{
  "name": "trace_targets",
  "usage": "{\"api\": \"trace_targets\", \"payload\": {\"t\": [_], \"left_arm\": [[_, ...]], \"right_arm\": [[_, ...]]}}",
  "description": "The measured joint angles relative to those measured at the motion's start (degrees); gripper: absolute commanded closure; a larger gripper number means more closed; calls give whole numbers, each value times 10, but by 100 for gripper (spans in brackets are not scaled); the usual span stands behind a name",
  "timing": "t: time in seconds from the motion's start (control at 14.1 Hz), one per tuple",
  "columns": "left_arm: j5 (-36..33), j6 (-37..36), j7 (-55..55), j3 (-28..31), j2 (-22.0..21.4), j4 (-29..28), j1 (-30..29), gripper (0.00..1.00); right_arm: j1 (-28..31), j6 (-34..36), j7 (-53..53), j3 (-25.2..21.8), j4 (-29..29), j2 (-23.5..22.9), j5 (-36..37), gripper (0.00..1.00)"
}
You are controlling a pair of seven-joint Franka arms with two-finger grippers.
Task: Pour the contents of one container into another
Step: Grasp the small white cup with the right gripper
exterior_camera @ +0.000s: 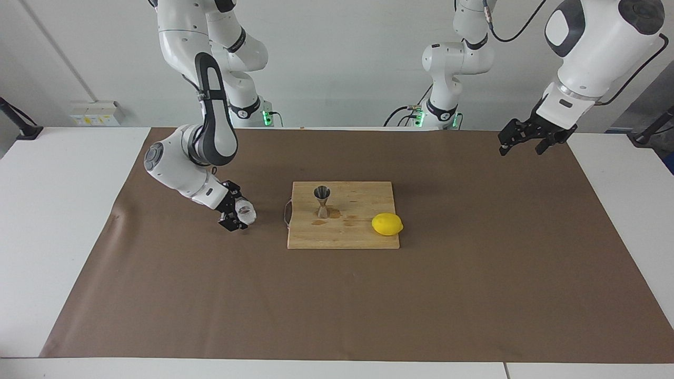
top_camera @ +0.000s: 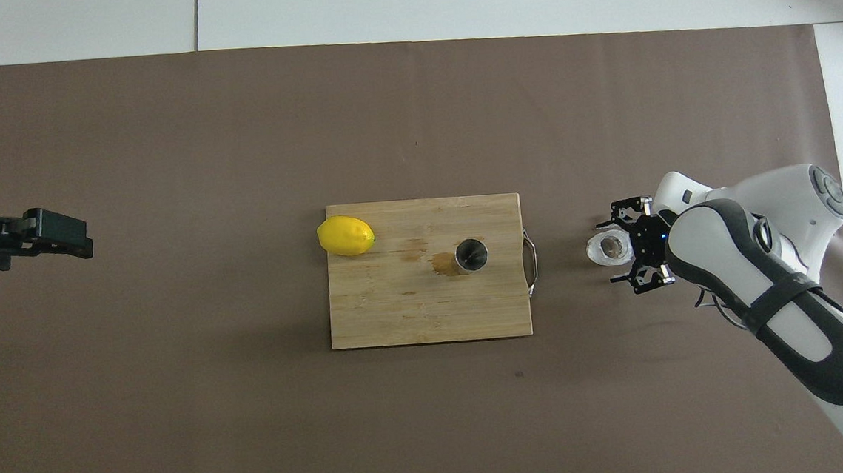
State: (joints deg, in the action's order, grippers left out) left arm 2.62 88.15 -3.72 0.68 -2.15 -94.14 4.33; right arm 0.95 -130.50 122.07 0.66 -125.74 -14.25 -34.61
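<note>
The small clear faceted glass point(exterior_camera: 246, 212) stands on the brown mat, beside the board's handle toward the right arm's end of the table; it also shows in the overhead view point(top_camera: 608, 247). My right gripper point(exterior_camera: 238, 216) is low at the glass, open, with one finger on each side of it point(top_camera: 621, 251). The steel jigger point(exterior_camera: 321, 201) stands upright on the wooden cutting board point(exterior_camera: 358, 239), also seen from above point(top_camera: 472, 255). My left gripper point(exterior_camera: 521, 148) is open and empty, held high over the mat's left-arm end point(top_camera: 58, 236).
A yellow lemon point(exterior_camera: 387, 224) lies on the board's edge toward the left arm's end point(top_camera: 346, 236). Wet stains mark the board point(top_camera: 412, 311) beside the jigger. The board has a metal handle point(top_camera: 532, 262) facing the glass.
</note>
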Motion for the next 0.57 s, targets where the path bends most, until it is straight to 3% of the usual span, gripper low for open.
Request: {"api": "trace_targets", "payload": {"t": [0.35,0.43,0.57], "left_arm": [[-1,-4,0,-3,-11,-1,2,0],[-4,-1,0,0,-10,-2,1,0],[-33,15,3,1,-10,-3,1,0]], "right_arm": [[1,0,3,0,2,3,-15,84],[2,0,3,-1,2,4,-21,94],[2,0,3,-1,2,4,-27,100]]}}
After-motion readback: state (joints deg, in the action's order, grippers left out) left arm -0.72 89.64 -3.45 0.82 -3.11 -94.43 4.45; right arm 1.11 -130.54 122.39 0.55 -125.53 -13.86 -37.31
